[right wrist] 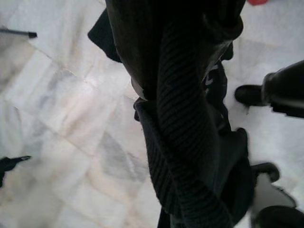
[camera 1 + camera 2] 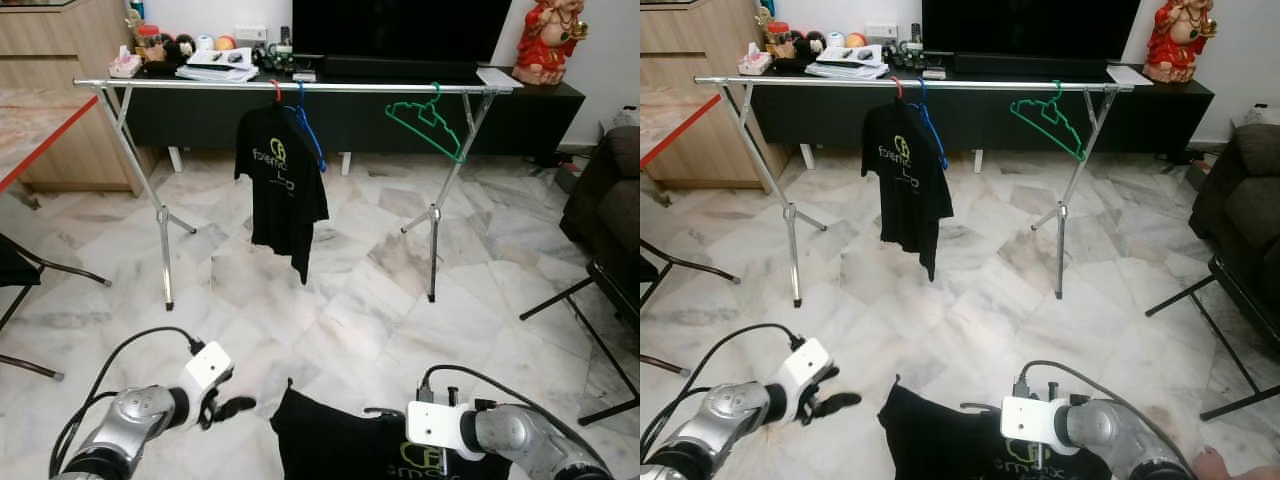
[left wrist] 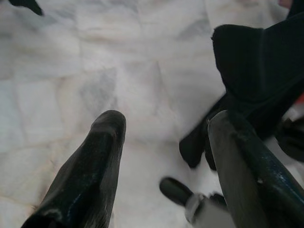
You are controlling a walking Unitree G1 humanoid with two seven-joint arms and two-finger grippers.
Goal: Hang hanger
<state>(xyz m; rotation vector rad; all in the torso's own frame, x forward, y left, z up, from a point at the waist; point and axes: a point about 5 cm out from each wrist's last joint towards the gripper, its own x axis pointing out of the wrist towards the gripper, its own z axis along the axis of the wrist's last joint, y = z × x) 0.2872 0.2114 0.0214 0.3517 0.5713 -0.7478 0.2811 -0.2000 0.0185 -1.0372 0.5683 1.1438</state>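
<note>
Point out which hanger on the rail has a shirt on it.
The red hanger carries the black T-shirt. The blue hanger beside it and the green hanger farther right hang bare.

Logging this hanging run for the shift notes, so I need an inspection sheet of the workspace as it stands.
Surface: pale marble floor.
Job's things: metal clothes rail on crossed legs; a black T-shirt hangs on it on a red hanger, with a blue hanger beside it and a bare green hanger further right. A second black shirt is at the right claw.
Clutter: books and small items on the TV bench.
Grippers: left claw open, holding nothing; right claw shut on the second shirt.
Cables: black cables loop off both wrists.
Surroundings: television, red figurine, sofa, folding chair legs.
</note>
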